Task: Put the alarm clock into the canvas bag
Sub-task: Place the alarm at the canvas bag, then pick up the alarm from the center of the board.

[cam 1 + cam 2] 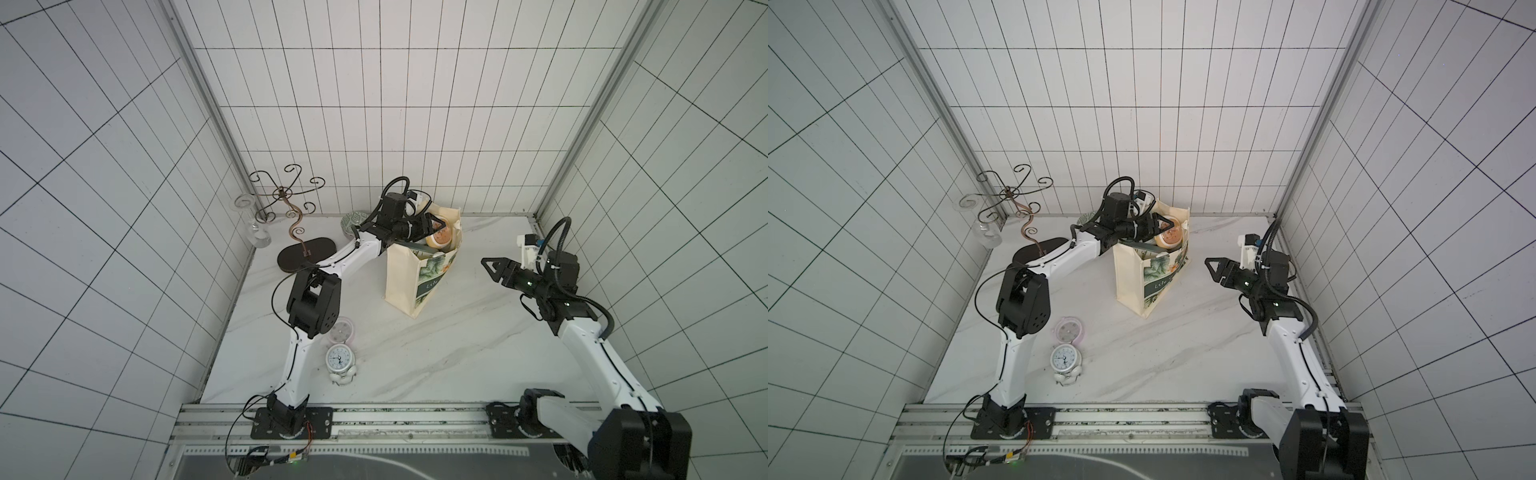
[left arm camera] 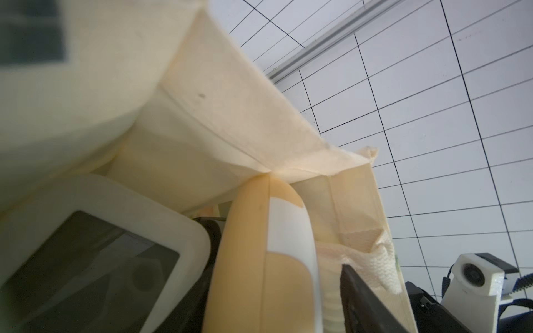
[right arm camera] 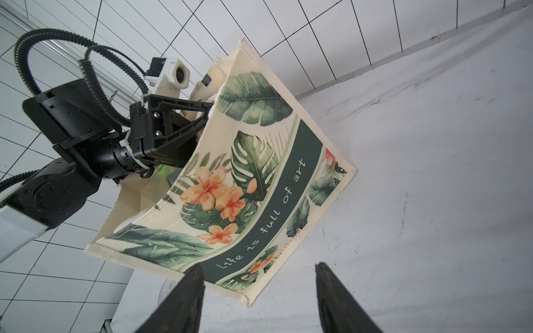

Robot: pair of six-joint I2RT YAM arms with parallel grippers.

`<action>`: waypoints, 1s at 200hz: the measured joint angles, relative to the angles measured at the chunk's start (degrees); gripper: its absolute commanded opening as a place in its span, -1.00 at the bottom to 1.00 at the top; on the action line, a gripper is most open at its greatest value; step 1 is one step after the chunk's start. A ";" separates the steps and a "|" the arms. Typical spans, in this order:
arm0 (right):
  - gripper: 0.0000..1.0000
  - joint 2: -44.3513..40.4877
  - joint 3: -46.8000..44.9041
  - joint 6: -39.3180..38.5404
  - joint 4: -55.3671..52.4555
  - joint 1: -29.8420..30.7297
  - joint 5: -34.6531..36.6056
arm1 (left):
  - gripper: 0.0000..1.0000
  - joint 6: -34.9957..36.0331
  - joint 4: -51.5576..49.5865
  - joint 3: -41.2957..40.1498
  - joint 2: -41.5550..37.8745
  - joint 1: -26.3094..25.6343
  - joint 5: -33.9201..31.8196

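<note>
- Right gripper sits closest to its wrist lens: two dark fingers spread wide and empty, aimed at the printed side of the bag and clear of it.
- Only that view gives the dark band whole: "Life is full of art", in white script among green leaves and orange flowers. In both top views only "Life" can be made out, small.
- In both top views this gripper hangs right of centre, well apart from the bag.
- Left gripper reaches into the bag's open mouth, just above frame centre.
- Its jaws stand spread on either side of the yellow clock. One finger shows a gap to the clock; whether the other touches it I cannot tell.
- That yellow clock is inside the bag, near the top, with its orange-brown face up in both top views. No numerals can be read.
- Left wrist view alone shows one white case with a blank dark screen, beside the yellow clock inside the bag.
- One bag, standing upright on the marble table.
- Lower left of centre, beside the left arm: one white clock lying face up, hands visible, numerals too small to read.
- Just above it is one pink round piece, partly under the arm's elbow.
- Upper left: one scrolled wire stand on a dark oval base, one glass vase by the wall, and one patterned bowl behind the left arm.
</note>
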 measured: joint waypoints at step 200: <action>0.77 5.75 13.38 -28.26 -8.46 38.62 10.43 | 0.87 16.44 -19.47 -57.75 -64.76 22.56 -10.25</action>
